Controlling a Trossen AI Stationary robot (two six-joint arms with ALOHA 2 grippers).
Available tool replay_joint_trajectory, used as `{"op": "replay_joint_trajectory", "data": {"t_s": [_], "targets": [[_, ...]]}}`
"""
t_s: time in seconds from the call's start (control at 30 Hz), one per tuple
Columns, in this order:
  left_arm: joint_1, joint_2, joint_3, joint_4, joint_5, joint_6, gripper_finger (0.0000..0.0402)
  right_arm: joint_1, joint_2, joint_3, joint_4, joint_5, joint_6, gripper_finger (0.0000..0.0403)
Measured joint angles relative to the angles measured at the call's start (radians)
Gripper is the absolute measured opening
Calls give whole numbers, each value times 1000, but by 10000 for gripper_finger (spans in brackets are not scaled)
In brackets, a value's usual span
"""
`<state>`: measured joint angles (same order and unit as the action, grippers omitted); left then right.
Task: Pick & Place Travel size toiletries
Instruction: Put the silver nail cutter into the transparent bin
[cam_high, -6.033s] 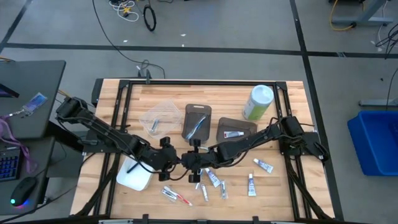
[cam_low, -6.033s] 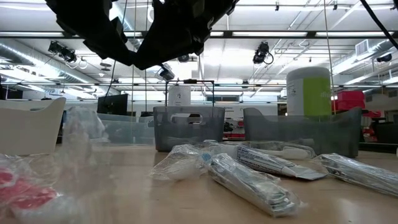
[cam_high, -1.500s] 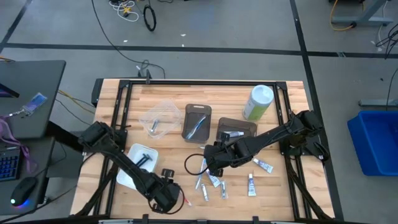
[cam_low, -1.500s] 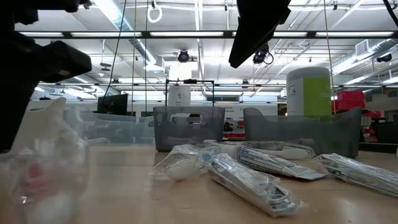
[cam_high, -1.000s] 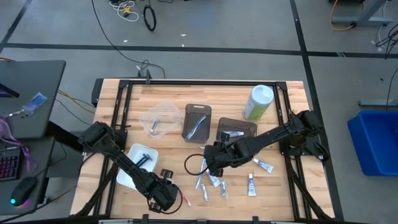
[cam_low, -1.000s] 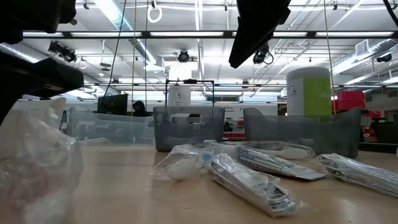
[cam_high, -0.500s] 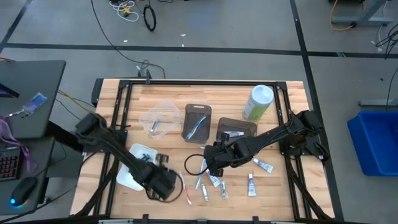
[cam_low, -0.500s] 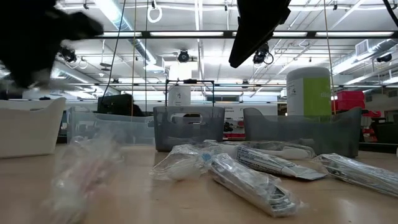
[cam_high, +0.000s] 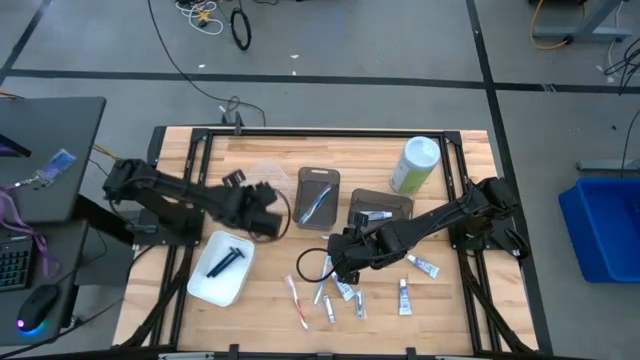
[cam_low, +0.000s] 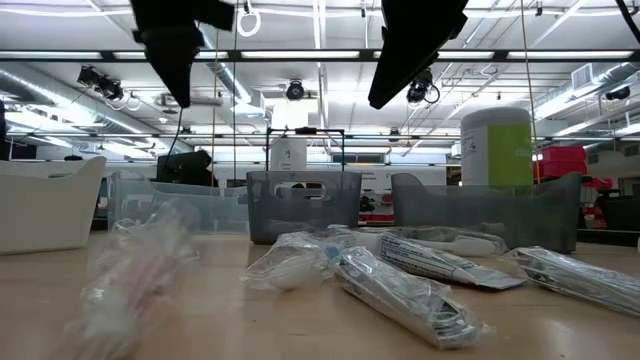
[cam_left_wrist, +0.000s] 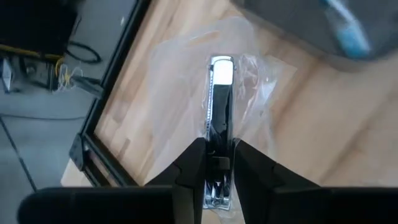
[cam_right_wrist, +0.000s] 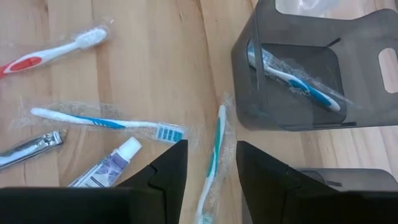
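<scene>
My left gripper (cam_high: 265, 213) hangs above the clear bin (cam_high: 258, 172) at the far left, shut on a silvery nail clipper (cam_left_wrist: 219, 118) in a clear wrapper. My right gripper (cam_high: 335, 262) is open and empty over a blue toothbrush (cam_right_wrist: 214, 149) that lies beside the dark bin (cam_right_wrist: 305, 74). A red-handled toothbrush (cam_high: 297, 300) in its wrapper lies flat on the table near the front. Tubes (cam_high: 343, 290), another clipper (cam_right_wrist: 28, 148) and a second blue toothbrush (cam_right_wrist: 106, 121) lie around it. A dark razor (cam_high: 225, 258) lies in the white tray (cam_high: 205, 285). My left gripper pinches the nail clipper's near end (cam_left_wrist: 217, 193) between its two fingers (cam_left_wrist: 189, 171). The fingers lie along the clipper, which sticks out straight ahead of them in its wrapper. It is lifted clear, above the clear bin and the wood.
A tall green canister (cam_high: 415, 165) stands at the far right. Two dark bins (cam_high: 317, 197) (cam_high: 380, 208) sit mid-table, one holding a blue toothbrush. More tubes (cam_high: 422, 265) (cam_high: 404, 297) lie to the right. The table's black frame (cam_high: 190, 150) rims the work area.
My left gripper has risen from the near edge and swung toward the far left, to above the clear bin. The red toothbrush packet was dragged along, has turned about and now lies on the table farther from the near edge.
</scene>
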<state>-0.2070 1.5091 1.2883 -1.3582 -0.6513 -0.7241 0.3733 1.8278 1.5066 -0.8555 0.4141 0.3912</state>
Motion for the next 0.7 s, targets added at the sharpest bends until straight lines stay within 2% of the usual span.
{"op": "replay_joint_trajectory", "data": {"t_s": [0.13,0.23,0.4,0.53,0.7], "targets": [[133,2,-94,140,105,89,75,0,0,0,0,0,0,146],[225,2,-194,234,191,72,77,0,0,0,0,0,0,145],[344,2,-351,352,273,51,93,0,0,0,0,0,0,146],[396,2,-423,398,289,59,110,0,0,0,0,0,0,145],[407,2,-435,413,289,112,131,0,0,0,0,1,-15,147]]}}
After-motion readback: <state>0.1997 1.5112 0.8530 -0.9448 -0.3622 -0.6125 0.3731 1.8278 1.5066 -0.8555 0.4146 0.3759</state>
